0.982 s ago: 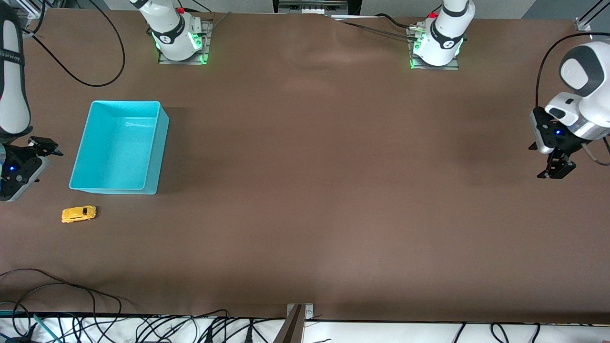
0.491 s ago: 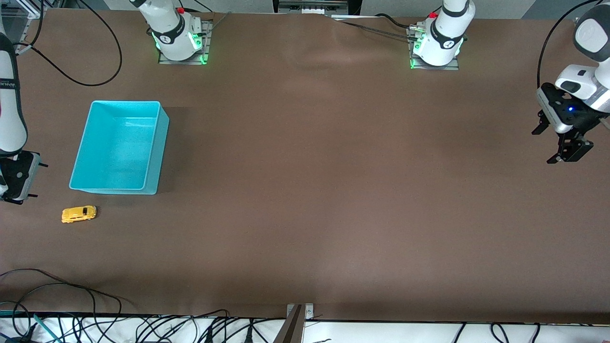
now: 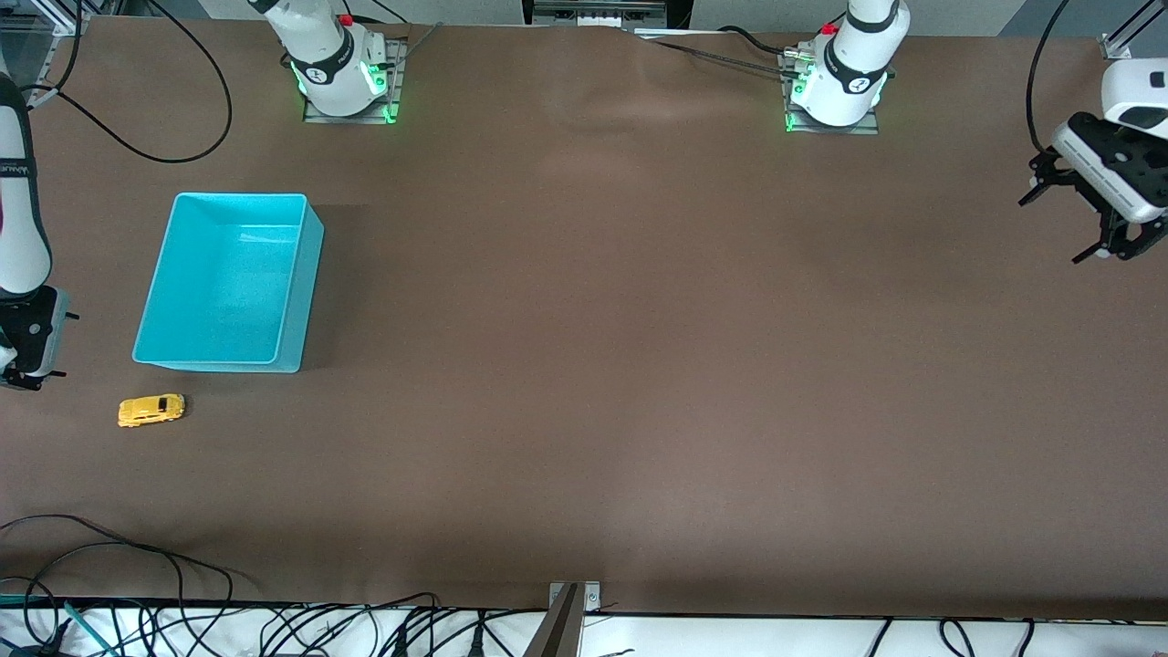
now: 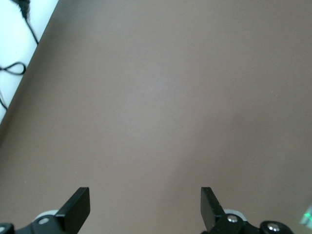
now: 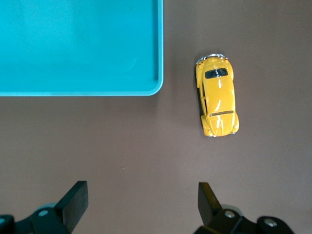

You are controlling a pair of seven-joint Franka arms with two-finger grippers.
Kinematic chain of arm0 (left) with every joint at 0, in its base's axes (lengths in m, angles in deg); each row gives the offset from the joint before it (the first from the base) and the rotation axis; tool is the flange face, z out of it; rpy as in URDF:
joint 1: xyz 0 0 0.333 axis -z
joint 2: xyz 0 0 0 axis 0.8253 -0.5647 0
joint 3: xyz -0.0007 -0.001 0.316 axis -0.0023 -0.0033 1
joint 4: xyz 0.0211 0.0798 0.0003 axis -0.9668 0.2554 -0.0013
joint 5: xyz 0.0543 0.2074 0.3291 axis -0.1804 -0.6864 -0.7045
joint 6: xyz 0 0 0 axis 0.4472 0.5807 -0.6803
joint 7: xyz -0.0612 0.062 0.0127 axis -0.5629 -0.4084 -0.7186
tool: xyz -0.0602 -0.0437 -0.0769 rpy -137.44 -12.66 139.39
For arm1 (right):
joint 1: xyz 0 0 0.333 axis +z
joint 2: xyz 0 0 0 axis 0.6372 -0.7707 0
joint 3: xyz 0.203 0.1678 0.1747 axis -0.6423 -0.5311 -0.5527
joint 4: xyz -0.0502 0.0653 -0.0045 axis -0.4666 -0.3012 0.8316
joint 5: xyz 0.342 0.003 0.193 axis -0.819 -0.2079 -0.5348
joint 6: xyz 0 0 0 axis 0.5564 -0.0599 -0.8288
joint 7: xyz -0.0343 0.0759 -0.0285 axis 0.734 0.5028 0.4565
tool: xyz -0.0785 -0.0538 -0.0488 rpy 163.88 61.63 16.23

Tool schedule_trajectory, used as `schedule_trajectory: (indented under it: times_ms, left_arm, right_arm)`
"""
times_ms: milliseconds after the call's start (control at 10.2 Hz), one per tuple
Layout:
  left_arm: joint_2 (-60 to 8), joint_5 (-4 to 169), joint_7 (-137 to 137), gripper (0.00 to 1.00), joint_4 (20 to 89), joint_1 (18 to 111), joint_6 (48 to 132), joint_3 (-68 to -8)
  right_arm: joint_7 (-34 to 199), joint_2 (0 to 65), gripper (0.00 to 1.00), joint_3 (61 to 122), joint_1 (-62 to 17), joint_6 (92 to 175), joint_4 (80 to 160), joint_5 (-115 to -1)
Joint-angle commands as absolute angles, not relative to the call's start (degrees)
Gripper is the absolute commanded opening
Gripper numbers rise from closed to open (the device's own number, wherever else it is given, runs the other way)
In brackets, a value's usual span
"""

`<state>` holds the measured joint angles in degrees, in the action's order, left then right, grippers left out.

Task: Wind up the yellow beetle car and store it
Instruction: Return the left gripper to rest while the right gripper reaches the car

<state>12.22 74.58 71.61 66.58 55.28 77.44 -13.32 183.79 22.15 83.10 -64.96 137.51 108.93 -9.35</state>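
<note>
Right wrist view: approach step, right gripper (image 5: 139,207) spread wide near car (image 5: 218,95) beside bin (image 5: 155,73); next, descend and grip; left gripper (image 4: 145,209) spread, rising.

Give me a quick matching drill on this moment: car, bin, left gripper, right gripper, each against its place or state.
1. yellow beetle car
2. cyan bin
3. left gripper
4. right gripper

A. open, over bare table at the left arm's end
B. empty
C. on the table, nearer the front camera than the bin
D. open, above the table near the car

Pairs: 1-C, 2-B, 3-A, 4-D
</note>
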Motion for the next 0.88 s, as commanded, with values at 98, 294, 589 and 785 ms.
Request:
schedule_trajectory:
  times_ms: [98,294,589,785]
  left_arm:
    - [7.95,72.41,50.85,1.00,54.52,56.41,63.63,-14.04]
    - [7.77,70.14,40.55,1.00,51.80,56.41,58.54,-17.02]
    - [7.24,70.82,31.03,1.00,50.11,55.62,56.31,-19.74]
    - [5.59,71.00,23.95,1.00,47.76,55.71,53.34,-20.98]
  right_arm:
    - [185.74,19.19,1.00,81.95,-66.22,140.13,107.82,-8.34]
    - [186.26,19.10,1.00,81.69,-66.13,140.04,107.82,-8.43]
    - [186.70,16.64,1.00,81.60,-66.39,143.73,107.82,-8.61]
    - [186.70,15.50,1.00,81.43,-66.30,145.83,107.82,-8.61]
